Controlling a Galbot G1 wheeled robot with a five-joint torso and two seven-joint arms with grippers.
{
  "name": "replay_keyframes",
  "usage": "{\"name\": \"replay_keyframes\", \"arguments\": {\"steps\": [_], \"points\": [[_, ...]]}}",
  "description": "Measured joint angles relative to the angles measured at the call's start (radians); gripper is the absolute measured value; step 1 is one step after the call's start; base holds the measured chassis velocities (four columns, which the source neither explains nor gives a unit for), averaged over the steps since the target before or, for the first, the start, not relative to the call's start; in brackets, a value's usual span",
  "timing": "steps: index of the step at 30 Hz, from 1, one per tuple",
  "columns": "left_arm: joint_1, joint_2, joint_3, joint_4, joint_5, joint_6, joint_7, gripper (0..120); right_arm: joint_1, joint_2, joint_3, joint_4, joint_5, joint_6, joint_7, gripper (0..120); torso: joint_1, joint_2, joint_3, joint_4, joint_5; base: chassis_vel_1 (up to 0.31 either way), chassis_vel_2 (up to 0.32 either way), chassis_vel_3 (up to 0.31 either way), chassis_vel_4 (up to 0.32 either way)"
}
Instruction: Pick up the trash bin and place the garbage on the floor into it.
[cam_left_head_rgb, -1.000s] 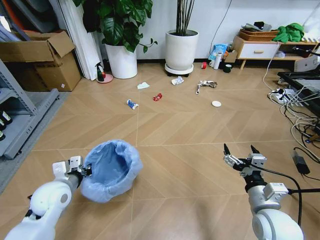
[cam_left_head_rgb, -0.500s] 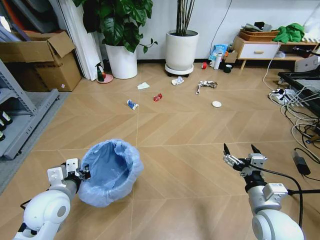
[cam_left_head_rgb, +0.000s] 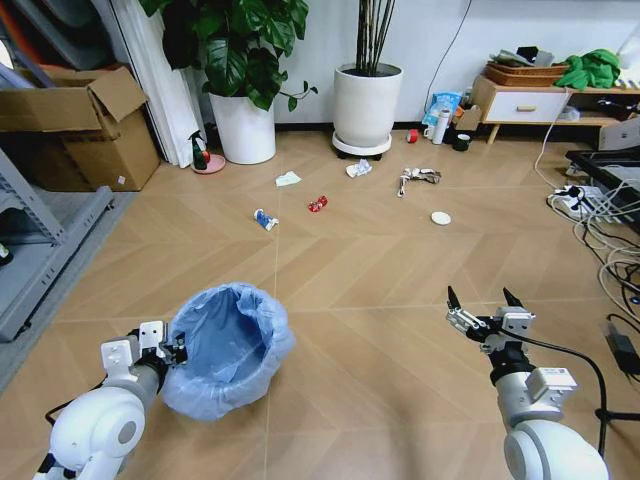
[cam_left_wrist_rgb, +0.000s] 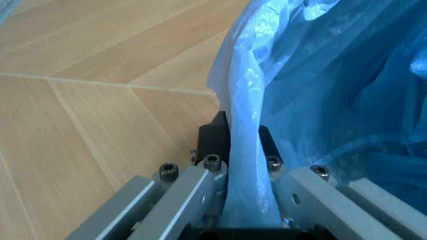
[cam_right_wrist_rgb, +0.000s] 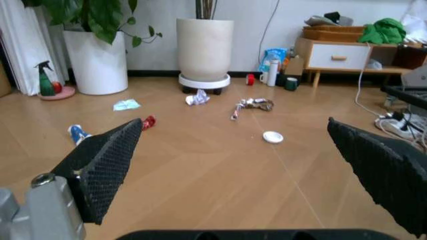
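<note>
The room is bright with soft, even light. The wooden floor (cam_left_head_rgb: 400, 270) has only faint shadows. Up close, the blue bag (cam_left_wrist_rgb: 333, 75) looks blurry.

Trash bin (cam_left_head_rgb: 228, 350) body hidden — blue bag (cam_left_wrist_rgb: 347, 90) covers it.

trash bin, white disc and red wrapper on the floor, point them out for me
trash bin (cam_left_head_rgb: 228, 345): head view, on the blue bag lining inside the rim.
white disc (cam_left_head_rgb: 440, 217): head view, on the disc's centre.
red wrapper (cam_left_head_rgb: 317, 204): head view, on the wrapper's middle.
</note>
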Motion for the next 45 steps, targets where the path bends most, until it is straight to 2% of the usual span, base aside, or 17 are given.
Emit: {"name": "replay_keyframes", "arguments": {"steps": [6, 8, 22, 23, 26, 45], "points": [[-0.002, 0.001, 0.006, -0.002, 0.000, 0.000, 0.003, 0, 0.001, -0.001, 0.000, 0.002, 0.000, 0.000, 0.000, 100, 0.000, 0.000, 0.000, 0.0001, 0.0011, -0.080, 0.246, 0.085, -0.239], [-0.002, 0.001, 0.008, -0.003, 0.001, 0.000, 0.005, 0, 0.001, 0.001, -0.001, 0.002, 0.000, 0.001, 0.000, 100, 0.000, 0.000, 0.000, 0.0000, 0.0000, -0.065, 0.239, 0.090, -0.245], [-0.002, -0.001, 0.015, -0.005, 0.009, -0.002, 0.014, 0, 0.001, 0.007, -0.005, -0.005, -0.005, 0.001, -0.005, 100, 0.000, 0.000, 0.000, 0.0002, 0.0009, -0.092, 0.252, 0.094, -0.262], [-0.002, -0.001, 0.015, -0.004, 0.010, -0.002, 0.015, 0, 0.002, 0.009, -0.006, -0.005, -0.006, 0.001, -0.005, 100, 0.000, 0.000, 0.000, 0.0000, 0.0001, -0.096, 0.257, 0.105, -0.267], [-0.002, -0.002, 0.016, -0.004, 0.011, -0.003, 0.016, 0, 0.002, 0.011, -0.008, -0.007, -0.008, 0.001, -0.006, 100, 0.000, 0.000, 0.000, 0.0001, 0.0009, -0.101, 0.253, 0.109, -0.254], [0.003, -0.005, 0.023, -0.001, 0.017, -0.004, 0.022, 0, 0.006, 0.014, -0.012, -0.015, -0.014, 0.004, -0.015, 100, 0.000, 0.000, 0.000, 0.0001, 0.0003, -0.110, 0.261, 0.110, -0.259]]}}
